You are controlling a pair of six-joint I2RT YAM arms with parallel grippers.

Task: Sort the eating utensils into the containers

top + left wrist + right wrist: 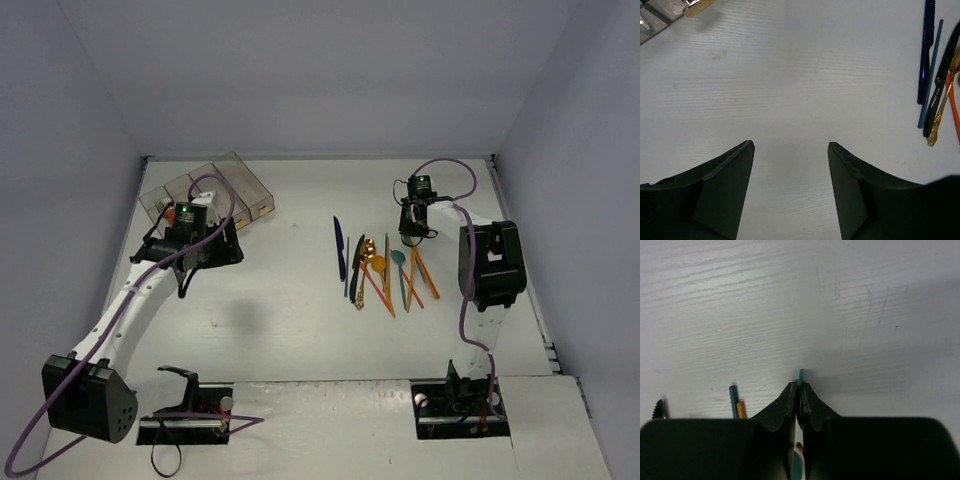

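Closest to the lens in the right wrist view, the right tool (799, 390) has its two dark fingers pressed together on a teal utensil (801, 374). The slim end of that piece pokes out just past the fingertips, and more teal shows low in the gap between them. It lies on the pale bench (800, 300). At the lower left of that frame three more ends peek out beside the tool body: a blue-teal handle (733, 399), a gold tip (741, 409) touching it, and a black serrated tip (659, 409) at the left edge.

From above, the utensils (380, 268) lie in a loose fan right of centre, running up and down the frame. A dark blue knife (339, 248) lies slightly apart on the fan's left, and the right tool is at its upper right end. The containers (252, 186) stand at the upper left near the back wall, well apart from the fan, tan labels (263, 210) on their ends. The left arm's wrist hangs just in front of them.

In the left wrist view the left tool (790, 145) stands spread, with bare bench showing between its fingers. Along the right edge of that frame the dark blue knife, a black piece (942, 80), a gold piece (940, 115) and an orange piece (954, 110) lie side by side.
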